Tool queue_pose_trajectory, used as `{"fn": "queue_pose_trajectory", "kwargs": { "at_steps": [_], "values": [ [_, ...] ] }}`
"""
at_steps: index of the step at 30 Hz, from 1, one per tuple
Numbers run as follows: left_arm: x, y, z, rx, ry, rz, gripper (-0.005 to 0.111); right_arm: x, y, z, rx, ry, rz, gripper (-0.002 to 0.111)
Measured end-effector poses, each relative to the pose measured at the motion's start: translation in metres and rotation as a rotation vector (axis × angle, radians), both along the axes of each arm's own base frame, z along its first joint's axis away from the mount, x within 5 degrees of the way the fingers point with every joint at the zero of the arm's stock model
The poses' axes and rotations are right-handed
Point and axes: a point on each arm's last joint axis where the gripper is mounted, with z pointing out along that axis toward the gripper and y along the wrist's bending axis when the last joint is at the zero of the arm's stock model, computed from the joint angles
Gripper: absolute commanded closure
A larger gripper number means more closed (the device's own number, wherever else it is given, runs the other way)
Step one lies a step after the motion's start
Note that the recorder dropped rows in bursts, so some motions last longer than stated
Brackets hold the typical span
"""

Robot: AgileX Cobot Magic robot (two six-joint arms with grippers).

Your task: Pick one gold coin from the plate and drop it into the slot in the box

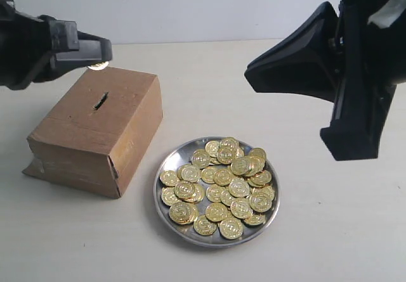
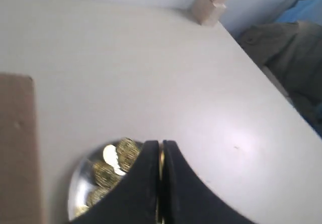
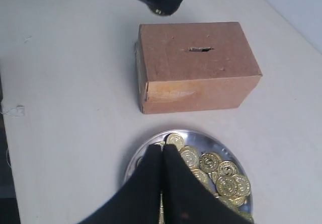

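Left tool (image 2: pixel 161 151) pinches round gold coin (image 1: pixel 97 66) by its faces, rim free, likely for the brown cardboard box's (image 1: pixel 95 130) narrow slot (image 1: pixel 101 100)

Nothing legible shows anywhere. The gold coins (image 1: pixel 219 187) heaped in the plate (image 1: pixel 166 222) bear embossed relief too small to read, and the box (image 1: pixel 95 123) beside the plate shows plain, unprinted cardboard.

Raised exterior; plate (image 1: pixel 170 161) in every view

Even, soft light (plate (image 2: pixel 79 182) blurred)
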Motion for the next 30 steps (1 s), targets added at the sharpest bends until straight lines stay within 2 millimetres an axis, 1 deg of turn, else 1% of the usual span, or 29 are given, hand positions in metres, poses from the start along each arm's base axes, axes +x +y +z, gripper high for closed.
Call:
{"fn": "queue_pose_trajectory", "kwargs": {
  "at_steps": [4, 6, 9, 14, 19, 22, 27, 30],
  "values": [
    [0.01, 0.008, 0.001, 0.158, -0.139, 0.05, 0.107, -0.004, -0.001, 0.001, 0.007, 0.018, -0.001, 0.108],
    [0.017, 0.01, -0.003, 0.231, -0.187, 0.07, 0.107, -0.004, -0.001, 0.001, 0.008, 0.026, 0.0, 0.108],
    [0.029, 0.011, -0.013, 0.306, -0.212, 0.103, 0.107, -0.004, -0.001, 0.001, 0.019, 0.044, -0.013, 0.108],
    [0.057, 0.005, -0.039, 0.386, -0.184, 0.158, 0.107, -0.004, -0.001, 0.001, 0.031, 0.064, -0.03, 0.108],
    [0.085, -0.002, -0.054, 0.426, -0.175, 0.204, 0.107, -0.005, -0.001, 0.001, 0.035, 0.071, -0.033, 0.108],
    [0.096, -0.004, -0.063, 0.438, -0.141, 0.203, 0.107, -0.005, -0.001, 0.001, 0.038, 0.074, -0.035, 0.108],
    [0.113, 0.001, -0.087, 0.458, -0.027, 0.179, 0.107, -0.005, -0.001, 0.001, 0.04, 0.08, -0.037, 0.108],
    [0.122, 0.008, -0.095, 0.455, 0.029, 0.168, 0.107, -0.005, -0.001, 0.001, 0.044, 0.087, -0.044, 0.108]
  ]
}}
